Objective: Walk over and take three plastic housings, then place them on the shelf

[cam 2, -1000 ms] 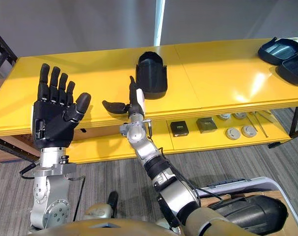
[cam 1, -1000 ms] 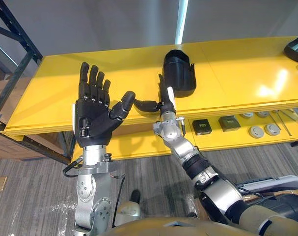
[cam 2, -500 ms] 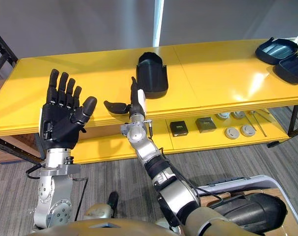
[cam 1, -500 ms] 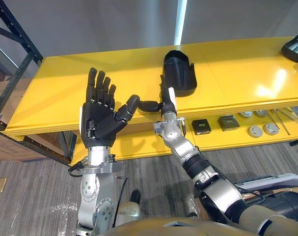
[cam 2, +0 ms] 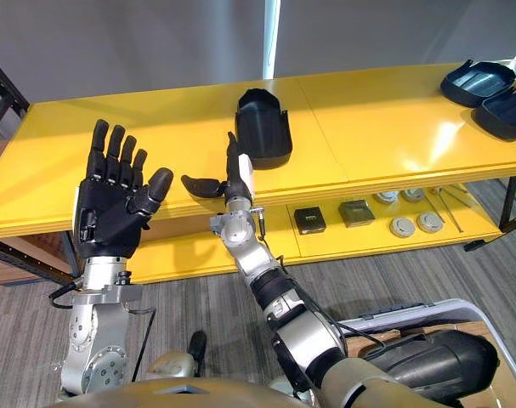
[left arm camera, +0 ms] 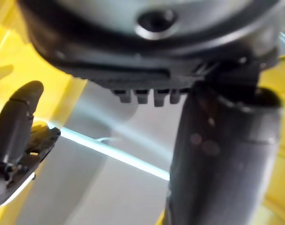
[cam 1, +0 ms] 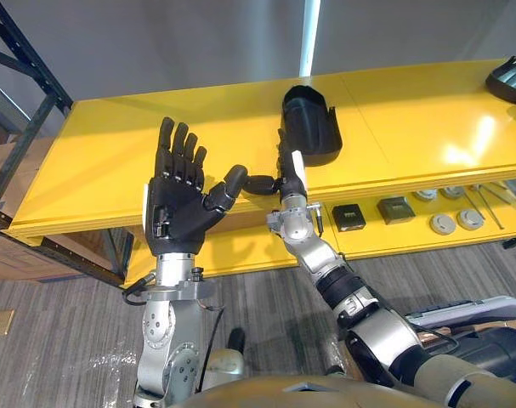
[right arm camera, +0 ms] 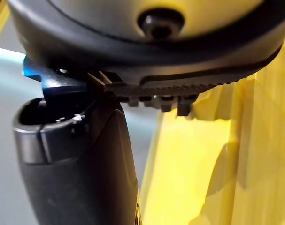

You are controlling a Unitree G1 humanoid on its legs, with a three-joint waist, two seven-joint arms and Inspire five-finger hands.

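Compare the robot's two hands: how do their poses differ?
The left hand faces its palm to the camera, fingers spread; the right hand stands edge-on, thumb out sideways. The left hand is well aside of the housing; the right hand is close to it. Both are open and empty.

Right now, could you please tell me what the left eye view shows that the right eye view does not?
Left eye view: far more of the dark rack frame at the shelf's left end, with its crossing braces. Right eye view: two further dark housings at the top level's far right, nearly whole; the left eye view cuts them at its edge. Both: the yellow shelf, one dark housing at its middle, the left hand raised with open palm, the right hand open before that housing, and small parts on the lower level.
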